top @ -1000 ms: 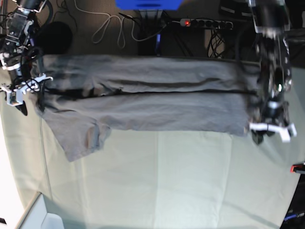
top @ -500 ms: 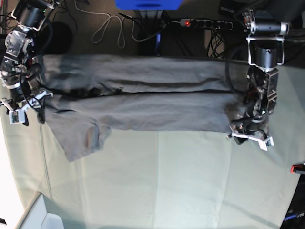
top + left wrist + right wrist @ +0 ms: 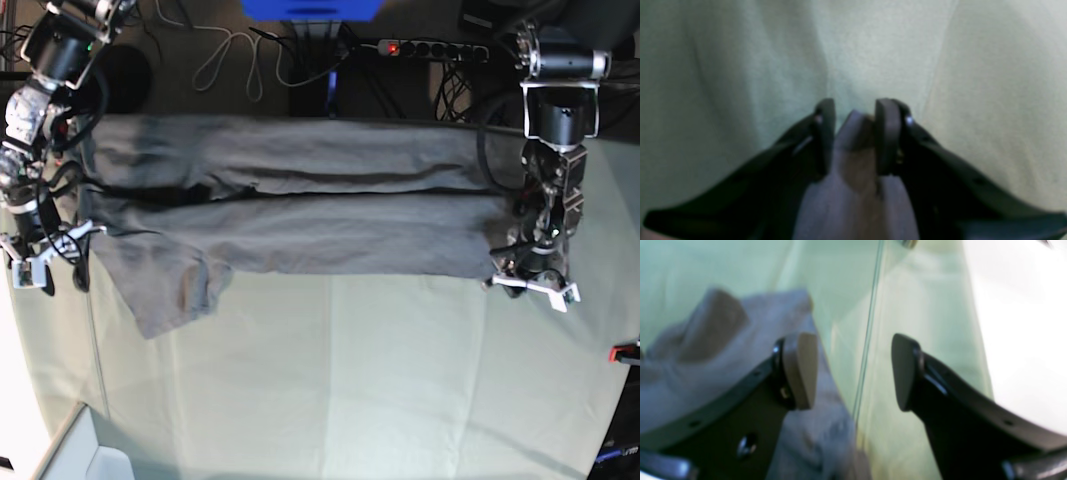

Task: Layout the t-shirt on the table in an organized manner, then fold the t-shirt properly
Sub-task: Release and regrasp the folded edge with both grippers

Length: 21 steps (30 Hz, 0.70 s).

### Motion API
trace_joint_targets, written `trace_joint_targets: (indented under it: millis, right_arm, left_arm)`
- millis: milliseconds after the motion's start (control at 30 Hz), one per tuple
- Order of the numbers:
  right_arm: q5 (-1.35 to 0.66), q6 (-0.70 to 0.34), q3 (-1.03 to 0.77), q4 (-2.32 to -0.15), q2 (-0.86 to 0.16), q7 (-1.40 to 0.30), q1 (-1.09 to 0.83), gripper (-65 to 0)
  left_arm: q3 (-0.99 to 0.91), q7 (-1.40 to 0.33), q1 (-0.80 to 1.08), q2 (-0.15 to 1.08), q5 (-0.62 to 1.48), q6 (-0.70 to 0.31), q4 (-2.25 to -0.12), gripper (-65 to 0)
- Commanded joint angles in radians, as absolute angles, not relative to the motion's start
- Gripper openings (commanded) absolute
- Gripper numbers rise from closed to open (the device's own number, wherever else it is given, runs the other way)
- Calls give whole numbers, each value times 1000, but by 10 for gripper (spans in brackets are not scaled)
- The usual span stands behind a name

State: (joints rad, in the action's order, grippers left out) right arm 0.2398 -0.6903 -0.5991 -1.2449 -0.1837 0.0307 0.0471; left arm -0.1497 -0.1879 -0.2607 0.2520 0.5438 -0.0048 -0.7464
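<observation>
The grey t-shirt lies stretched sideways across the far half of the table, one sleeve hanging toward the front at the left. In the base view my left gripper is at the shirt's right front corner. In the left wrist view my left gripper stands narrow, with a fold of the t-shirt filling the gap between its fingers. My right gripper is just off the shirt's left edge. In the right wrist view my right gripper is partly open, with the t-shirt under its left finger and nothing between the pads.
Behind the table, a power strip with a red light, loose cables and a blue object. A red clamp sits at the right edge. A white box corner is at the front left.
My left gripper shifted left onto the shirt's corner and narrowed its jaws on the fabric. My right gripper slid toward the front along the shirt's left edge, still open.
</observation>
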Motion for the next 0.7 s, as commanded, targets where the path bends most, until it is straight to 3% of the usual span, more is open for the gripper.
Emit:
trace_joint_targets:
  millis: [0, 200, 367, 667]
  right_arm:
    - [269, -698, -602, -1231, -199, 45, 77, -295]
    - [444, -698, -604, -1003, -200, 47, 228, -293]
    - [444, -698, -602, -855, -228, 47, 302, -294]
    - [446, -698, -599, -760, -226, 47, 317, -294]
  left_arm:
    - [-150, -228, -266, 257, 545, 1, -745, -483]
    - [-150, -228, -265, 257, 552, -1, -748, -526]
    - [-153, -229, -265, 257, 555, 1, -750, -650]
    - [-153, -236, -234, 262, 555, 2, -829, -648]
